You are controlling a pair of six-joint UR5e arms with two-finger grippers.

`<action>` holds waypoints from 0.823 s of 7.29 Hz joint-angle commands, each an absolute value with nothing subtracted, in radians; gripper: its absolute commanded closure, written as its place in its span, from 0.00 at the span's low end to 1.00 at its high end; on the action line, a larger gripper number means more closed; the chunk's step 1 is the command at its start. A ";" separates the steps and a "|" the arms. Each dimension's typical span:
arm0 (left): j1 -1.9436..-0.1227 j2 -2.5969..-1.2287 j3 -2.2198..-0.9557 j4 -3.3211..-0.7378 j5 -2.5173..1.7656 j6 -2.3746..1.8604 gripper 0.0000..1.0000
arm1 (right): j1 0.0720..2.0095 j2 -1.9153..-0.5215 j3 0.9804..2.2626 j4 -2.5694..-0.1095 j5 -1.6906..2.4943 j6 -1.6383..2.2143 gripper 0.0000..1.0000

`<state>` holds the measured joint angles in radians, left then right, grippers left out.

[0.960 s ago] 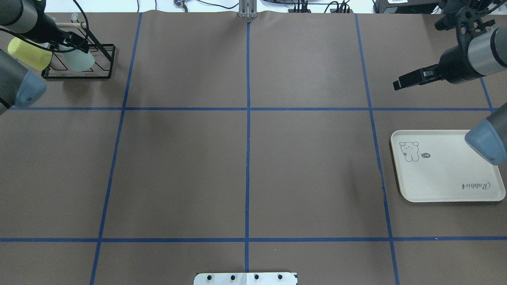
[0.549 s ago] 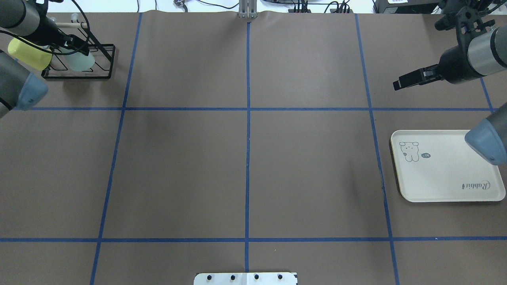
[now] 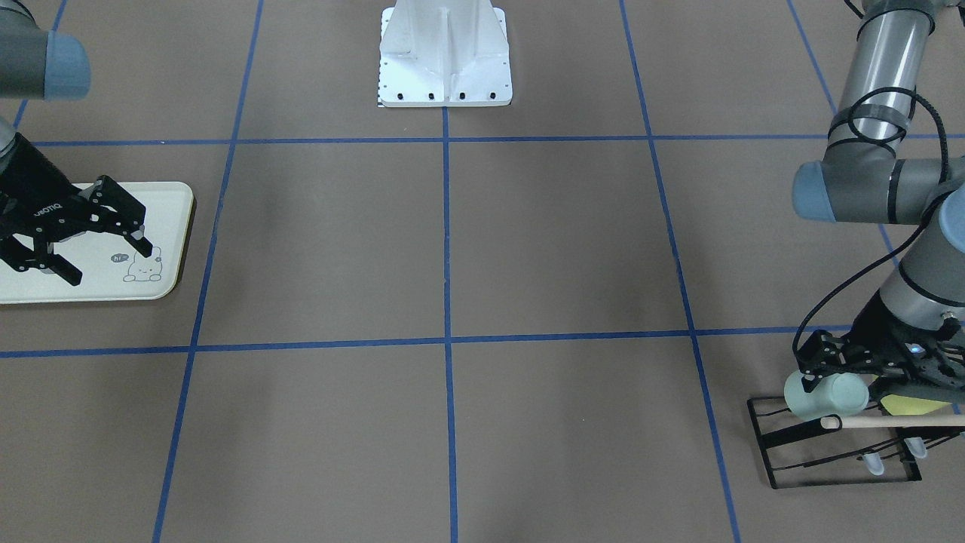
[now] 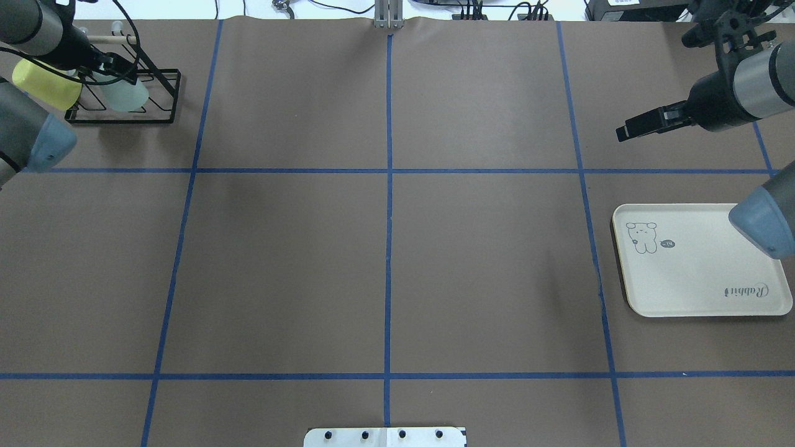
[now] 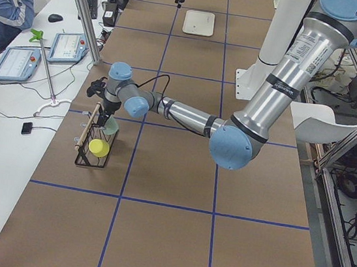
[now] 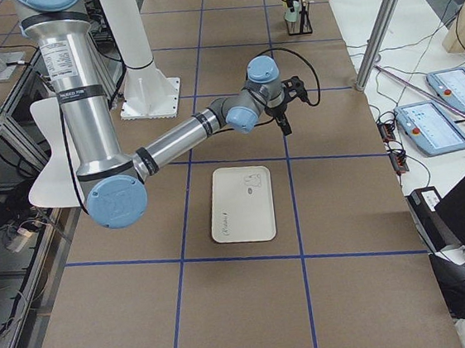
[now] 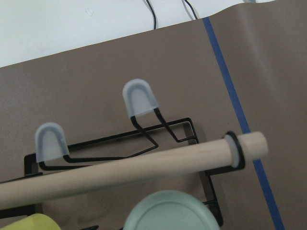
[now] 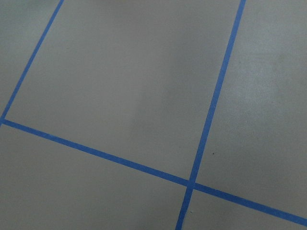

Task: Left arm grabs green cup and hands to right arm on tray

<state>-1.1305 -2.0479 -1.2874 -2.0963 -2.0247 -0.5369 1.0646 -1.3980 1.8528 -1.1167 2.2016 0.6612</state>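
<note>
**Entry — cup pick-up at the rack**

- Green cup (image 3: 825, 396): lies on its side on the black wire rack (image 3: 788, 446) at the left end of the tabletop (image 4: 484, 267), well apart from the tray (image 4: 702, 285).
- Left fingers (image 3: 816, 360): right at the cup. No view shows whether they are clamped on it or only around it, and the left wrist view shows only the cup's flat base at its lower edge.
- Right fingers (image 3: 134, 235): spread wide and holding nothing, raised near the tray.
- Step in hand, as judged: securing the cup. The fingers should close squarely across the smooth, tapered wall, near its middle. The cup should then be drawn out along its own axis — not swept sideways.
- Obstructions:
  - The wooden dowel (image 7: 144, 165) runs across just beside the cup.
  - The yellow-green cup (image 3: 916, 405) sits just beside it on the same rack.
  - Two capped pegs (image 7: 139, 98) stand beyond.
- The rack looks light, so a snag could drag it.
</note>
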 commanded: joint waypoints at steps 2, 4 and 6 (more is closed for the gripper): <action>-1.131 -2.048 -1.293 -2.094 -2.025 -0.535 0.71 | 1.063 -1.397 1.855 -1.117 2.203 0.661 0.00; -1.141 -2.045 -1.330 -2.091 -2.026 -0.537 0.88 | 1.065 -1.394 1.855 -1.117 2.201 0.661 0.00; -1.178 -2.034 -1.400 -2.080 -2.037 -0.537 0.92 | 1.065 -1.393 1.855 -1.117 2.203 0.661 0.00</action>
